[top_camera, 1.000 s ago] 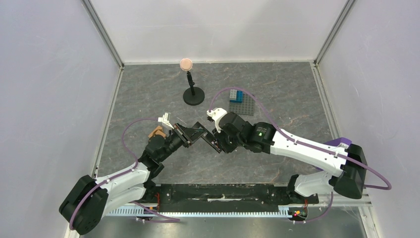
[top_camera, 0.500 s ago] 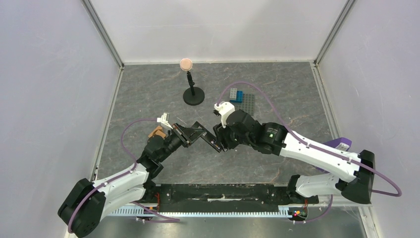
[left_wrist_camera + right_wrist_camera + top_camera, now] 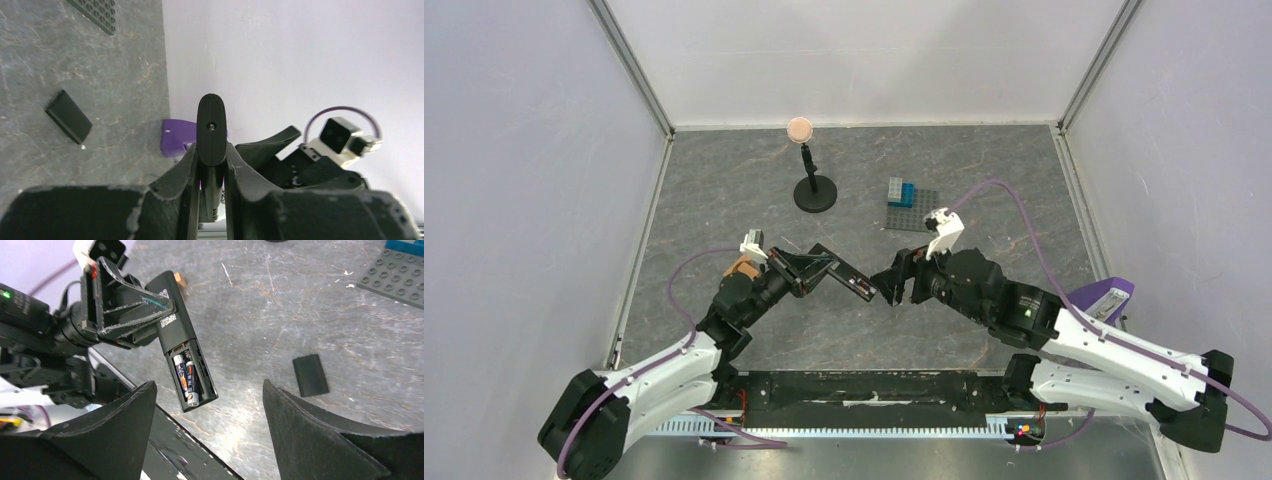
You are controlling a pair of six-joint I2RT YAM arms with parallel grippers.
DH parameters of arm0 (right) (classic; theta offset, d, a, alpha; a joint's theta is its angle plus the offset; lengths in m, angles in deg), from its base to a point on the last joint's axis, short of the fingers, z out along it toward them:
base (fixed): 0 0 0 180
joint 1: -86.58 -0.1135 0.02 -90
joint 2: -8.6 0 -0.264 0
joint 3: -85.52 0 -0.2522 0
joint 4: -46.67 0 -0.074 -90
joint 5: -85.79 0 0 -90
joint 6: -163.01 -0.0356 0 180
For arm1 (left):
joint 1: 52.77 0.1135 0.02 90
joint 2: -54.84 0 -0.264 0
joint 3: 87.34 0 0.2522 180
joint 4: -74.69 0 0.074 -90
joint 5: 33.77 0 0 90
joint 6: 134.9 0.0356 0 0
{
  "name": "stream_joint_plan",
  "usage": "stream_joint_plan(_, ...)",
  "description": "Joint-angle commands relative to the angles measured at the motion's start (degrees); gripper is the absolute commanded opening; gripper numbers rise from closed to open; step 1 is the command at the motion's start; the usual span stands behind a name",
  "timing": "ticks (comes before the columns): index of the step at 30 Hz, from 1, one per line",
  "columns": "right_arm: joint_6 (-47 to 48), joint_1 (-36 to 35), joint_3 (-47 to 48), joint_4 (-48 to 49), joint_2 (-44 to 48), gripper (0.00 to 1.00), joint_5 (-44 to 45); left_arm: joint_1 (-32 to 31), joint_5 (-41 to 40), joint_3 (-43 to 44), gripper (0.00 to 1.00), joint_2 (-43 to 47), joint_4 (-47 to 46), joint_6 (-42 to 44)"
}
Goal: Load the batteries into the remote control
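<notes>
The remote control [image 3: 842, 273] is a slim black bar held off the table, and my left gripper [image 3: 796, 270] is shut on its far half. In the left wrist view it shows edge-on [image 3: 211, 125] between the fingers [image 3: 186, 167]. In the right wrist view its back faces the camera [image 3: 176, 315], with the recess open. The two batteries [image 3: 187, 376] lie side by side inside it, dark with orange marks. My right gripper [image 3: 207, 386] is open just off the remote's free end, with nothing between its jaws. From above, that gripper [image 3: 892, 286] sits right of the remote.
A small flat black cover [image 3: 310, 375] lies on the grey table right of the remote. At the back stand a grey studded baseplate [image 3: 919, 212] with blue bricks [image 3: 902, 192] and a black stand [image 3: 814, 190] with a pink ball. A purple object [image 3: 1104, 297] sits at the right edge.
My right gripper has opened and pulled back to the right, away from the remote's end. The left gripper has kept hold of the remote, almost in place.
</notes>
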Motion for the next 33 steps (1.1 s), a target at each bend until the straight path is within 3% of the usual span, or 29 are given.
stream_joint_plan(1, -7.8, 0.1, -5.3, 14.4, 4.8, 0.79, 2.4, -0.2, -1.0, 2.9, 0.02, 2.3, 1.6, -9.8)
stream_joint_plan(11, -12.0, 0.1, -10.8, 25.5, 7.2, 0.75, 0.1, -0.2, -2.6, 2.8, 0.02, 4.3, -0.2, -18.0)
stream_joint_plan(24, -12.7, 0.1, -12.1, 26.0, 5.8, 0.53, -1.5, -0.2, -3.1, 2.5, 0.02, 3.8, -1.9, -21.2)
stream_joint_plan(33, -12.4, 0.1, -13.1, 26.5, 5.3, 0.52, -2.9, -0.2, -3.5, 2.6, 0.02, 4.1, -1.1, -21.4)
